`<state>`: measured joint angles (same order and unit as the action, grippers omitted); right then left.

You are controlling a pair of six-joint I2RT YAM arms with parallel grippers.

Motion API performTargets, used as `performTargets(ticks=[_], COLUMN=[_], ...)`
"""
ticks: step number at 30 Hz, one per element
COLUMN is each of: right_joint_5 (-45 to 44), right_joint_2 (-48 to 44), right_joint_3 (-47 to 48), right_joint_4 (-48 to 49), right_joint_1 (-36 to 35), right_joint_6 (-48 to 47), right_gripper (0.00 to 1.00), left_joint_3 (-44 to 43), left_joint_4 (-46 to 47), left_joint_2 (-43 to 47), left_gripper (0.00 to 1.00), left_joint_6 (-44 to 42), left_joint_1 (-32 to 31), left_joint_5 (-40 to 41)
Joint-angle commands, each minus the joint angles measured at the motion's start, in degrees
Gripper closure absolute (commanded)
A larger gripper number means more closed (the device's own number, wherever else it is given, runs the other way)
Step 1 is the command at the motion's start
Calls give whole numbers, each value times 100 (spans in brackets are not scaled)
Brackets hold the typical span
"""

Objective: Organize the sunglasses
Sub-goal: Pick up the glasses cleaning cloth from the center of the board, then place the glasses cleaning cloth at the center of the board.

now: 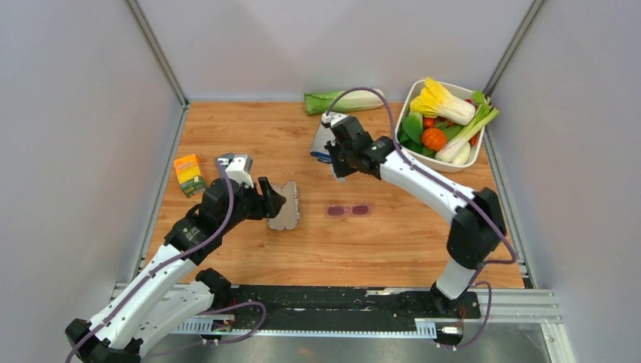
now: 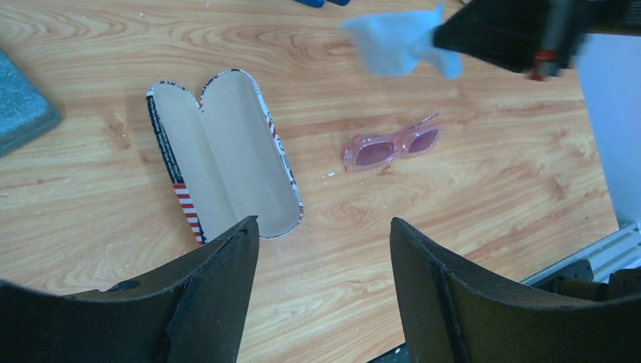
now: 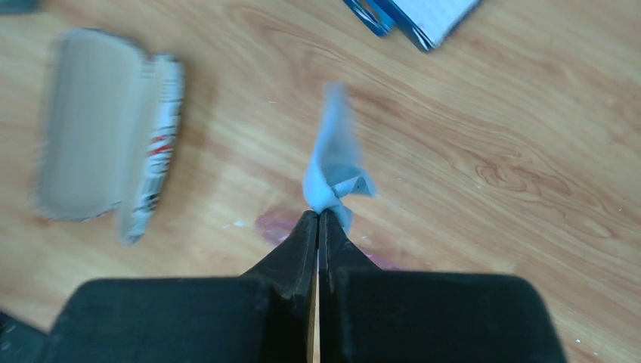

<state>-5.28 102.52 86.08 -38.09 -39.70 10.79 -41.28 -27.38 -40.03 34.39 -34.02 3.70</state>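
The pink-lensed sunglasses (image 1: 348,210) lie folded on the wood table, also in the left wrist view (image 2: 393,145). An open case (image 1: 286,206) with beige lining and a red-white striped outside lies to their left (image 2: 227,155). My left gripper (image 1: 274,203) is open and empty, well above the table at the left side of the case (image 2: 325,234). My right gripper (image 3: 318,215) is shut on a light blue cloth (image 3: 336,170) and holds it in the air above and behind the sunglasses (image 2: 401,41). Its fingers hide most of the sunglasses in the right wrist view.
A blue-and-white booklet (image 1: 323,144) lies behind the right gripper. A white basket of vegetables (image 1: 414,94) stands back right, a green cabbage (image 1: 344,100) at the back wall and an orange carton (image 1: 189,174) at the left. A grey-teal object (image 2: 19,102) shows at the left wrist view's edge.
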Motion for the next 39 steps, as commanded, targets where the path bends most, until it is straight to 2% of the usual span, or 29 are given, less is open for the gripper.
performTargets(ticks=[1,5,10,11,12,13,16,20,24,29,34,39], right_joint_5=[352,631,537,180,-15,-261,-763,-773,-379,-201,-158,26], right_joint_2=[-1048,-1637,-2166,-2192,-2175,-2131,-1973,-2104,-1947,-1438,-823,-172], right_joint_3=[-214,-504,-1189,-1356,-1514,-1690,-2033,-2350,-2482,-2711,-2606,-2071], right_joint_4=[-234,-454,-533,-603,-699,-796,-999,-639,-332,266,635,838], right_joint_1=[-677,-1319,-1391,-1400,-1374,-1365,-1329,-1268,-1040,-1031,-908,-504], right_joint_6=[-313,-323,54,168,309,484,916,995,1101,1312,1286,1031], right_gripper=[100,100,96,85,67,57,38,35,45,50,52,53], left_joint_3=[32,14,6,6,14,23,111,225,260,313,366,488], left_joint_4=[356,400,426,435,444,452,496,558,540,496,488,338], left_joint_2=[-22,-40,-110,-119,-119,-119,-110,-75,-57,-40,-206,-321], left_gripper=[28,28,28,28,28,28,28,28,28,28,28,27], left_joint_6=[-73,-126,-161,-161,-170,-152,-108,-38,-38,-117,-275,-372], left_joint_1=[27,27,27,27,27,27,27,27,27,18,27,-113], left_joint_5=[-160,-133,-159,-177,-186,-203,-256,-335,-554,-722,-1423,-1750])
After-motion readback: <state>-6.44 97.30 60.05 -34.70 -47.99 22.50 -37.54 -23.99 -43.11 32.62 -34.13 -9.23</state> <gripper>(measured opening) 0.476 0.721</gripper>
